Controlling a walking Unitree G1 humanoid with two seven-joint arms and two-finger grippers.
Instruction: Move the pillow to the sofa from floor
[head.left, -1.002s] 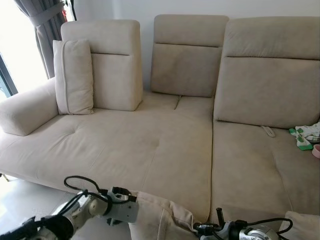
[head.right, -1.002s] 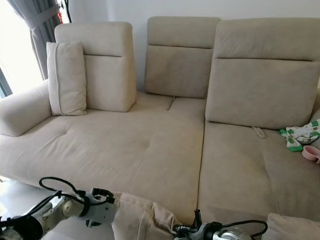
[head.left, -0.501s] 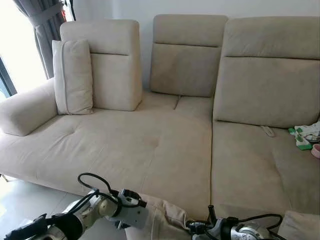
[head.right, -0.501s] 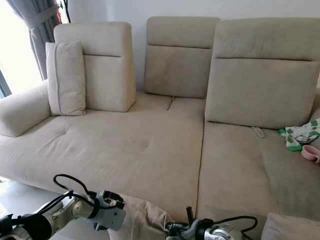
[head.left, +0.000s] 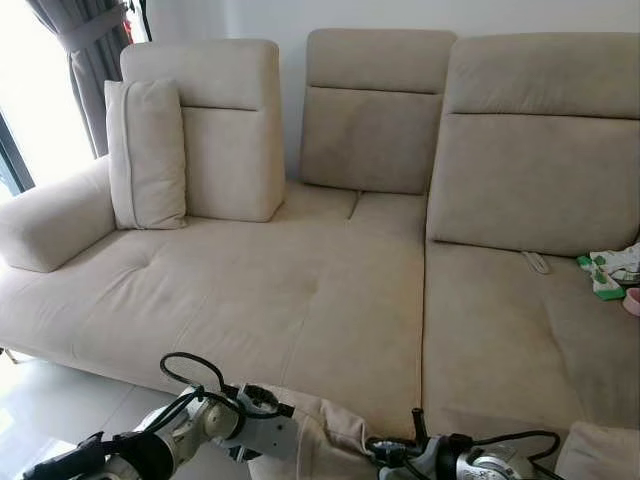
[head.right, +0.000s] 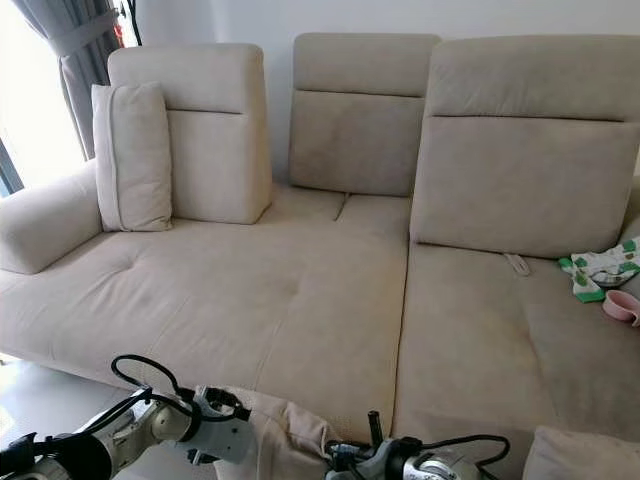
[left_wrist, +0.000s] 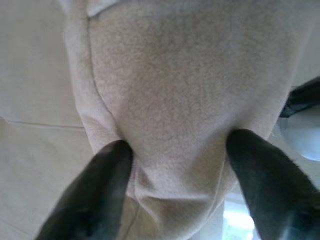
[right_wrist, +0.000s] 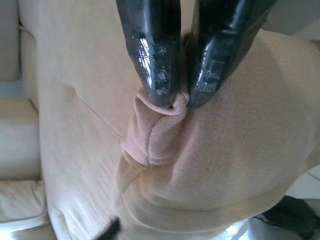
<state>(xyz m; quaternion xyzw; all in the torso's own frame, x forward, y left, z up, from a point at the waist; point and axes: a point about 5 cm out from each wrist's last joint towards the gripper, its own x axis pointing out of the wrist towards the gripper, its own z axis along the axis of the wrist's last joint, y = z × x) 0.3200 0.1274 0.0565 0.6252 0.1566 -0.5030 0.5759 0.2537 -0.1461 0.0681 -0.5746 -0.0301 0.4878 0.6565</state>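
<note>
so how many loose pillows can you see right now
3, maybe more hidden. One upright pillow leans at the sofa left end, one held pillow sits between the left gripper and right gripper, and a corner of another is at bottom right.

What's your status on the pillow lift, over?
Left gripper and right gripper both clamped on pillow. Pillow at sofa front edge, not yet on seat. Seat ahead open; second pillow far left.

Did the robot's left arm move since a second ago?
Yes. The left gripper, holding the pillow, has shifted to the robot's right along the sofa's front edge; the sofa itself sits unchanged.
</note>
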